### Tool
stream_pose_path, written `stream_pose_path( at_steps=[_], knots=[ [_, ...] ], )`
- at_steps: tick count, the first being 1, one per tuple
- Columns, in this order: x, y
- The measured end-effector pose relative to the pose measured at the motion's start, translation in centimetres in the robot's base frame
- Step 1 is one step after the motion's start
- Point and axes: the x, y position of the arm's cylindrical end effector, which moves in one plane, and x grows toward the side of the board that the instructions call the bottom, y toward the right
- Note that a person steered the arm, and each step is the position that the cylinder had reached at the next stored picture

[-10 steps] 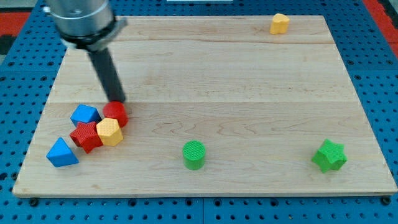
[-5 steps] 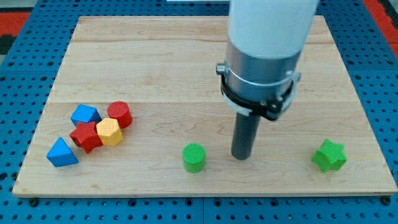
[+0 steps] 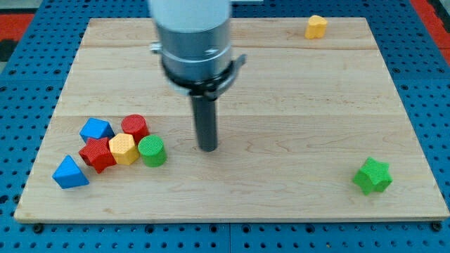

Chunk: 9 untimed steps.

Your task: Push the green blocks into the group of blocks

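A green cylinder [image 3: 151, 150] stands at the right side of the group at the view's lower left, touching the yellow hexagonal block [image 3: 123, 148]. The group also holds a red cylinder [image 3: 133, 127], a red star block [image 3: 96, 154], a blue block [image 3: 95, 130] and a blue triangular block [image 3: 69, 172]. A green star block [image 3: 371, 176] sits alone at the view's lower right. My tip [image 3: 207, 148] rests on the board a short way right of the green cylinder, apart from it.
A yellow block [image 3: 316, 26] sits near the view's top right edge of the wooden board [image 3: 281, 105]. The arm's wide grey body hangs over the board's upper middle.
The green cylinder has slid left from the board's lower middle into the group. My tip moved from right of it to the left, now standing just right of the group.
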Motion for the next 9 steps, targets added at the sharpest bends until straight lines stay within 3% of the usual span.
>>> stream_pose_path(
  at_steps=[4,5,6,9],
  knots=[
    [-1.5,24.1],
    [3.8,26.5],
    [7.1,26.2],
    [4.4,6.5]
  ],
)
